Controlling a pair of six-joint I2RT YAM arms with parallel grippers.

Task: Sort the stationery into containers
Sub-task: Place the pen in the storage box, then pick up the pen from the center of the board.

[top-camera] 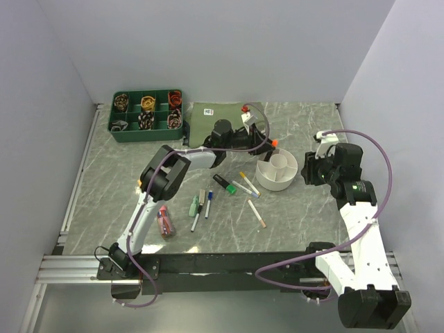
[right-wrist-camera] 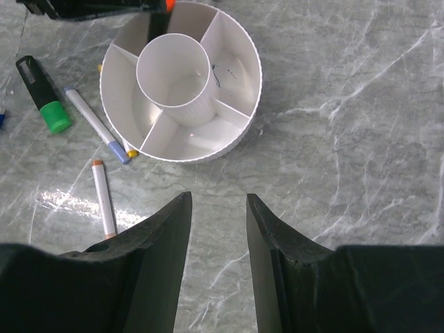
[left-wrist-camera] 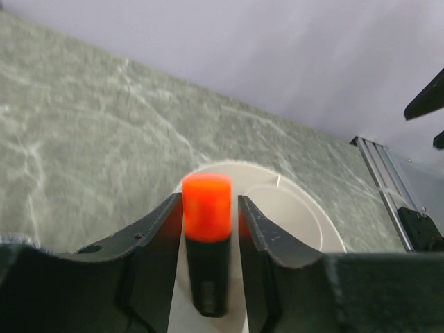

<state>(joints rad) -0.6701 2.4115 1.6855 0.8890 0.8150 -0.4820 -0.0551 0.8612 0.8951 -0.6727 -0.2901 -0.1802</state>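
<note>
Left tool (left-wrist-camera: 210,200) hangs over the white organiser (right-wrist-camera: 198,135) with an orange-capped marker (left-wrist-camera: 206,263) upright between its jaws; I cannot tell whether they clamp it or stand loose. At the back left sits a green tray (top-camera: 146,135), with an olive cloth (top-camera: 208,114) beside it. On the surface (right-wrist-camera: 361,139) lie one pink-capped tube (top-camera: 164,222) and about seven pens, among them one green-capped highlighter (right-wrist-camera: 43,97) and one orange-tipped white pen (right-wrist-camera: 104,201). Near the organiser, the right tool (right-wrist-camera: 218,200) hovers with jaws apart, empty.
</note>
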